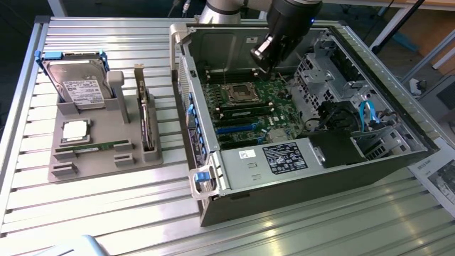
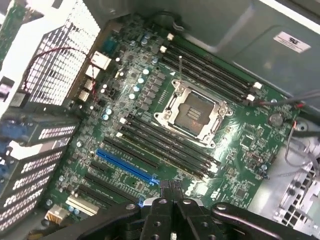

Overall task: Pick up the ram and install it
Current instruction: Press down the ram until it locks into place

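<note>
The ram (image 1: 95, 145) is a thin green stick lying in a slot near the front of the grey holder (image 1: 106, 162), at the exterior view's left. My gripper (image 1: 267, 68) hangs inside the open computer case (image 1: 284, 181), well away from the ram and above the motherboard (image 1: 249, 114) near its processor socket (image 1: 240, 92). In the wrist view the gripper (image 2: 172, 189) is shut with nothing between its fingers. Below it lie the socket (image 2: 192, 112) and the black memory slots (image 2: 165, 145) on either side.
The holder also carries a hard drive (image 1: 80, 85), a square silver processor chip (image 1: 76, 130) and an upright dark expansion card (image 1: 146, 120). Inside the case are a grey power supply (image 1: 334, 149), blue cables (image 1: 368, 114) and a metal drive cage (image 1: 316, 69). The case walls stand high around the board.
</note>
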